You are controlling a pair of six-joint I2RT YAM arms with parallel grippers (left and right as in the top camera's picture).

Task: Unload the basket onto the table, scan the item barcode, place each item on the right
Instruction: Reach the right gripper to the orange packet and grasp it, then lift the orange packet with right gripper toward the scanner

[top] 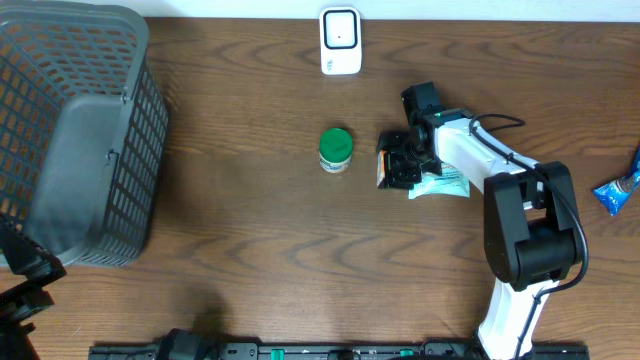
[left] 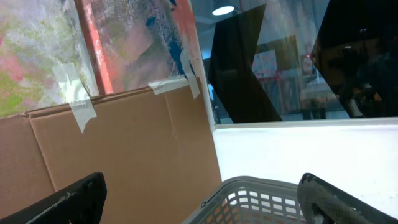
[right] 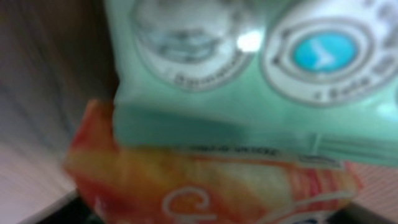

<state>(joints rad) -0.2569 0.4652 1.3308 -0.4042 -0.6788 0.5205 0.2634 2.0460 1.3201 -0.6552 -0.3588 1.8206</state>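
Orange packet (right: 211, 180) at right pincer (top: 398, 165), grip: cannot tell | arm bent, wrist down | left pincer (left: 202, 199) apart

One basket (top: 90, 140) at left, one scanner (top: 340, 40) at top, one jar (top: 335, 148) in the middle. Three packets at right: green packet (top: 447, 186), orange packet (right: 205, 180), blue packet (top: 618, 190).

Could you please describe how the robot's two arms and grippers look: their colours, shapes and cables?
The right arm has white tubular links, bulky black joints, a thin black cable alongside and a small green mark near the wrist. The right gripper is black and blocky. The left gripper shows two flat black fingers.
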